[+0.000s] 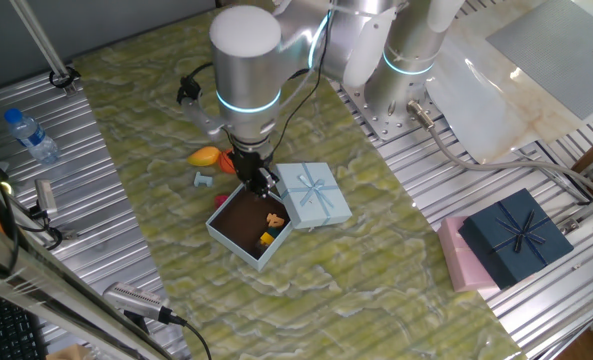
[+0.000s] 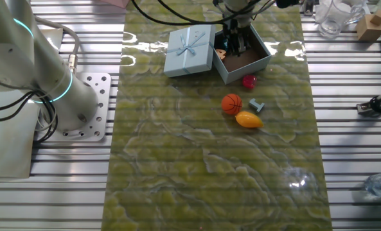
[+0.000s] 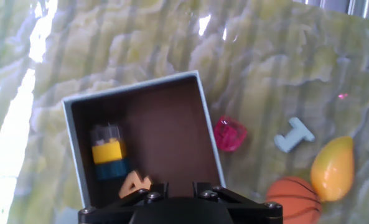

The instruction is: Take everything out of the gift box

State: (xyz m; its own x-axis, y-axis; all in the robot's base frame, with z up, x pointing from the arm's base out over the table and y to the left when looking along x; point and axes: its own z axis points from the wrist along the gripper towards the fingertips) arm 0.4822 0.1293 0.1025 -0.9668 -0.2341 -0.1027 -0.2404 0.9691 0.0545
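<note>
Gift box (image 3: 140, 118), no writing readable, holds a yellow-blue figure (image 3: 107, 152) and orange piece (image 3: 136, 183); end effector (image 1: 259, 183) above it, grip state unclear.

Robotics lab bench, not a home — ribbed aluminium profile tabletop (image 1: 116, 250) with a green marbled mat (image 2: 209, 160) laid over it, the arm's base bolted to a drilled mounting plate (image 2: 90, 106). Loose cables (image 1: 36, 215), a keyboard corner (image 1: 1, 330), a water bottle (image 1: 31, 135) and a mounted camera (image 1: 136, 300) sit at the edges.
</note>
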